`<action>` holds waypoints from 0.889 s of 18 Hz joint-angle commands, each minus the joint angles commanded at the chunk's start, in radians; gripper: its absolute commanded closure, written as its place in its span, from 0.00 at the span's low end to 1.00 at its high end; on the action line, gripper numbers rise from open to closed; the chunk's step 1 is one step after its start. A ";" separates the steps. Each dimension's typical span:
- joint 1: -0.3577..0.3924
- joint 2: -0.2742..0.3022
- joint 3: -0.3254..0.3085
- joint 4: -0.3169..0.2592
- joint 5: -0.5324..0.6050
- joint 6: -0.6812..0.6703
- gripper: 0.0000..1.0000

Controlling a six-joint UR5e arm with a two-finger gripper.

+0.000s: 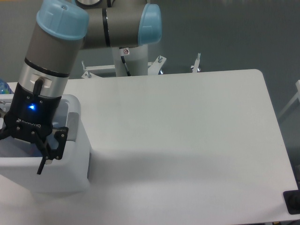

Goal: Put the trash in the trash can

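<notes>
White worktop [187,136] extends to the right of the hand, with metal clamp fittings [198,62] at its far edge and a grey wall [234,33] behind.

One fixed view is given, set high before the desk [187,131] and angled down. The arm [51,70] is seen close at left, its base at the far edge.
</notes>
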 joint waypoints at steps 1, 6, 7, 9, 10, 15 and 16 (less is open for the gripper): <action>0.023 0.003 0.002 0.000 0.009 0.002 0.00; 0.118 0.041 0.011 0.000 0.118 0.035 0.00; 0.142 0.047 0.015 0.000 0.129 0.046 0.00; 0.184 0.063 0.017 -0.003 0.150 0.136 0.00; 0.187 0.066 0.012 -0.008 0.185 0.199 0.00; 0.206 0.069 -0.006 -0.040 0.484 0.417 0.00; 0.207 0.069 -0.006 -0.066 0.512 0.451 0.00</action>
